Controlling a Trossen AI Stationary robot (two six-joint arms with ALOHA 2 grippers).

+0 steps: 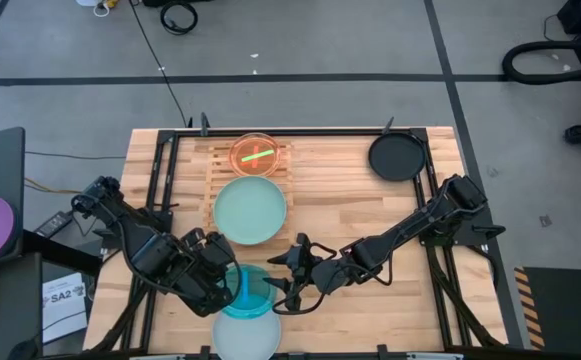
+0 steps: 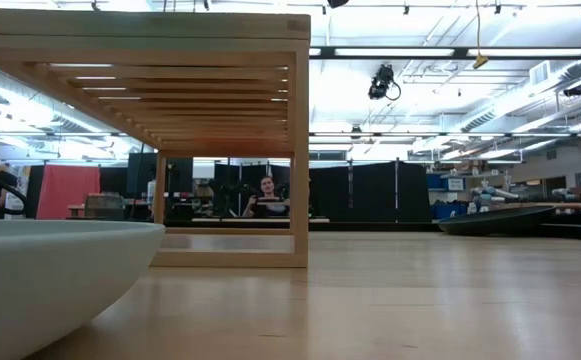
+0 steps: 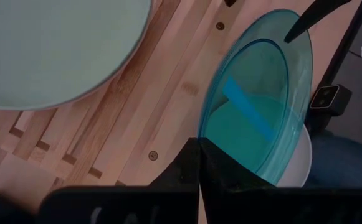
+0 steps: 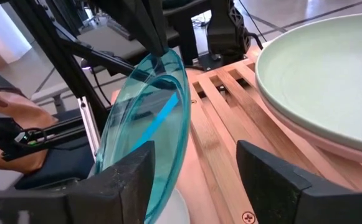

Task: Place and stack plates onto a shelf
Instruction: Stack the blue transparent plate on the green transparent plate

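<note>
Nearest the front edge of the bench (image 1: 370,180), the blue plate (image 1: 247,290) is held tilted in the air, leaning over a whitish plate (image 1: 246,337) that lies flat under it at about 6 o'clock. The left pincer (image 1: 232,283) is clamped shut on the blue plate's edge from the 9 o'clock side; the left wrist view shows the two dark fingers (image 3: 190,168) pressed together on the rim. The right pincer (image 1: 282,276) sits at the plate's 3 o'clock side, jaws spread wide, with the plate's raised edge lying between its fingers (image 4: 131,180) but, as far as I can judge, not yet squeezed. So the plate's flat face is turned toward the right pincer, its long axis running roughly 12 to 6, and a handover looks to be the step in hand; the right jaws would need to close across the rim before the left lets go.

Further back, at 12 o'clock from the blue plate, the shelf (image 1: 210,165) carries a pale mint-green plate (image 1: 250,208) on its near part and a small red-orange plate (image 1: 258,154) on its far part, the two just beside each other, not stacked. A dark round plate (image 1: 398,157) lies well apart at about 2 o'clock, near the far right corner.
</note>
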